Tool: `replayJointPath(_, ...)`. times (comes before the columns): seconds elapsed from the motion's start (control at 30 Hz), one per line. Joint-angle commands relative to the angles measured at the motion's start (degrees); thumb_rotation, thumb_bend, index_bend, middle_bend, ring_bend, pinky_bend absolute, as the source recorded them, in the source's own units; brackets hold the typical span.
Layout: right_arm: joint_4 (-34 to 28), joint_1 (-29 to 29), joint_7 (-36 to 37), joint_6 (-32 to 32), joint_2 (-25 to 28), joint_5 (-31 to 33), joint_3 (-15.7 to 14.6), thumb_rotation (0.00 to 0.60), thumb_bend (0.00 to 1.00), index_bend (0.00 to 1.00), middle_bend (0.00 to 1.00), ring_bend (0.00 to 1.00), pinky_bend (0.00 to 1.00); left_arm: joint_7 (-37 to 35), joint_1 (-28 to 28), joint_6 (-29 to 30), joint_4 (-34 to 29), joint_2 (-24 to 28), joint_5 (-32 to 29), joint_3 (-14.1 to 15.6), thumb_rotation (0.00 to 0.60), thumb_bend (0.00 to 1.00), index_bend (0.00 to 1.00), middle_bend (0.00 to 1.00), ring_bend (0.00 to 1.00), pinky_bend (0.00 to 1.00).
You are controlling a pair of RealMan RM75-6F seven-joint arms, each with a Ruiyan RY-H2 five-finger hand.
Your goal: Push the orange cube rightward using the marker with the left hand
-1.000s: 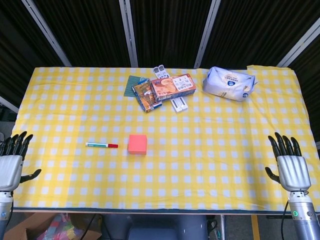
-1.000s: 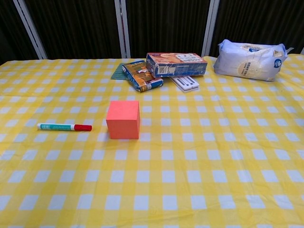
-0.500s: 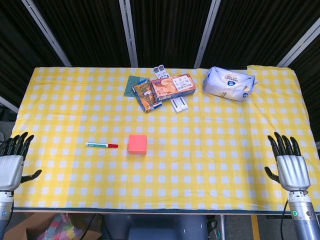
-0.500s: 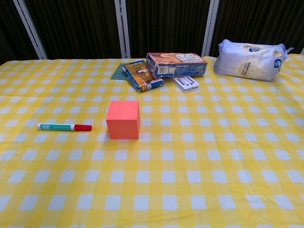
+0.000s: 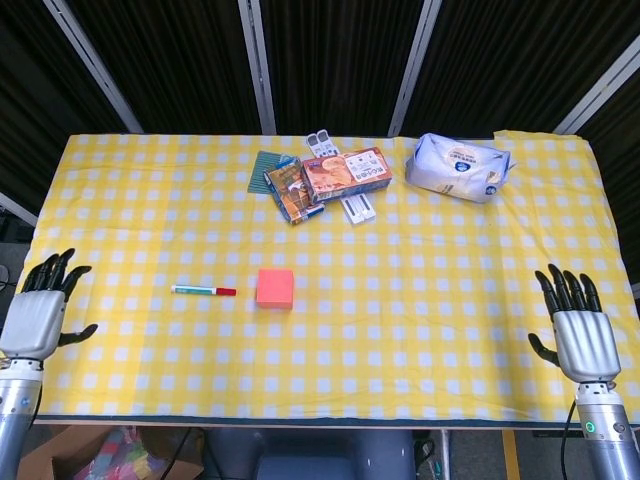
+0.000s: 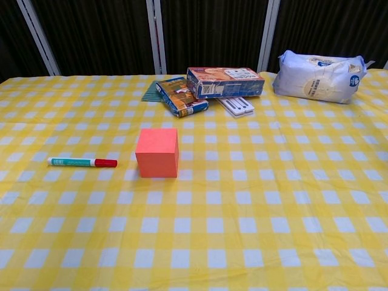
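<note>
The orange cube (image 5: 275,288) (image 6: 157,152) stands on the yellow checked tablecloth a little left of the middle. Just left of it lies the marker (image 5: 203,291) (image 6: 82,162), white and green with a red cap pointing toward the cube, a short gap between them. My left hand (image 5: 41,313) hovers at the table's left front edge, fingers spread and holding nothing, well left of the marker. At the right front edge, my right hand (image 5: 577,331) is open too, palm down. Neither hand shows in the chest view.
At the back stand a blue and orange box (image 5: 346,173) (image 6: 225,82), a tilted snack packet (image 5: 290,190) (image 6: 181,96), a green card (image 5: 263,170) and white strips (image 5: 356,208) (image 6: 236,105). A white plastic bag (image 5: 459,167) (image 6: 317,74) lies at the back right.
My left hand has shifted a little rightward and forward, in over the table's left edge. Marker, cube and right hand have not moved.
</note>
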Motion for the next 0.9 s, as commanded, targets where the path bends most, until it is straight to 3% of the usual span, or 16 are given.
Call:
replayJointPath(0.03, 0.06, -0.02, 0.04, 0.05, -0.01, -0.04, -0.02, 0.6, 0.3, 0.0, 0.0, 0.0, 0.0, 3.68, -4.0, -4.39, 0.89, -2.45, -3.54, -2.36, 0.6, 0.16, 0.35, 0.07, 0.0, 0.13)
replayJointPath(0.27, 0.05, 0.03, 0.74, -0.17, 0.11, 0.0, -0.02, 0.6, 0.3, 0.0, 0.0, 0.0, 0.0, 13.51, -11.15, -10.58, 3.5, -9.27, -13.03, -5.34, 0.6, 0.21, 0.43, 0.09, 0.0, 0.13)
replayJointPath(0.47, 0.04, 0.04, 1.49, -0.33, 0.3, 0.13, 0.03, 0.6, 0.3, 0.0, 0.0, 0.0, 0.0, 19.5, -15.46, -12.68, 7.43, -14.99, -19.64, -6.23, 0.6, 0.24, 0.46, 0.11, 0.0, 0.13)
replayJointPath(0.9, -0.09, 0.06, 2.92, -0.43, 0.42, 0.1, 0.1, 0.6, 0.3, 0.0, 0.0, 0.0, 0.0, 24.11, -21.31, -14.6, 14.7, -22.7, -26.3, -6.7, 0.6, 0.27, 0.48, 0.11, 0.0, 0.13)
